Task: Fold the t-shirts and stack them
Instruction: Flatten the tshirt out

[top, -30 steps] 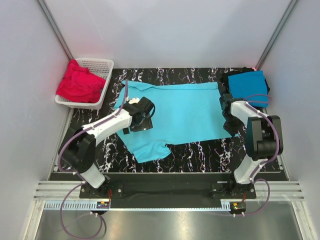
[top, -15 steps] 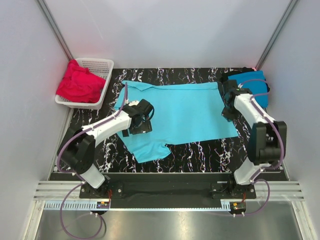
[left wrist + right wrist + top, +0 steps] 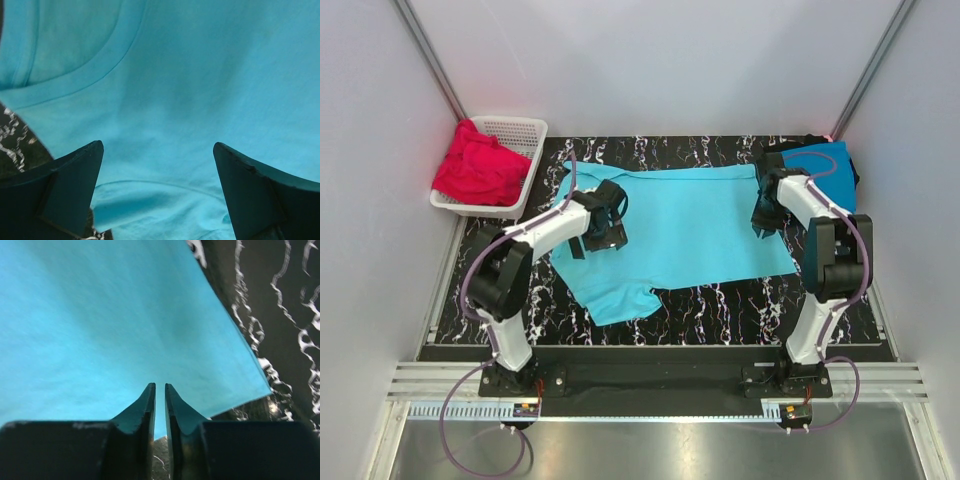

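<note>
While the turquoise shirt (image 3: 690,225) lies flat on the table (image 3: 720,300), the left gripper (image 3: 608,212) hangs wide-jawed near its collar; the right gripper (image 3: 763,215), at its right edge, shows a narrow slit, holding nothing. Beyond: a folded blue shirt (image 3: 820,165) right, red shirts (image 3: 475,165) in the basket (image 3: 525,130) left.

The light turquoise soft fabric t-shirt (image 3: 100,325) fills most of the view and lies flat on the black table with white marble veins (image 3: 285,305). Its straight edge runs diagonally down to a sharp corner at the right. The two dark fingers of the right gripper (image 3: 159,389) stand almost together, with only a thin gap between them, near the lower edge of the cloth.
</note>
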